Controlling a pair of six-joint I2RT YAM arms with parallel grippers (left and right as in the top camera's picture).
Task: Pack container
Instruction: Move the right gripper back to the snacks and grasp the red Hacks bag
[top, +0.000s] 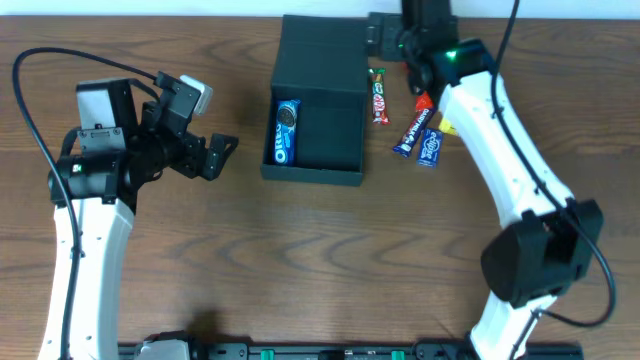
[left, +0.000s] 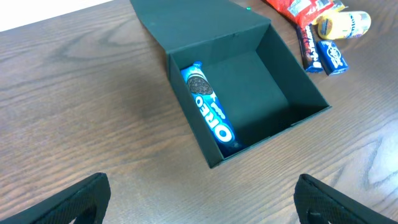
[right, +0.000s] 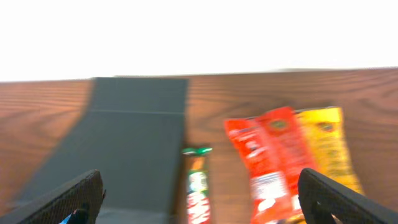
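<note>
Worktop (top: 300, 260): brown wood-grain, evenly lit. Backdrop (right: 199, 31): plain bright white, beyond the worktop's far edge, ahead of the right end effector (right: 202, 202).

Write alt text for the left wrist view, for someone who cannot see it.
An open black container sits on a wooden table, one blue Oreo packet lying inside along its left wall. More snack packets lie on the table past its far right side. The left gripper hangs open at the bottom edge, holding nothing.
</note>
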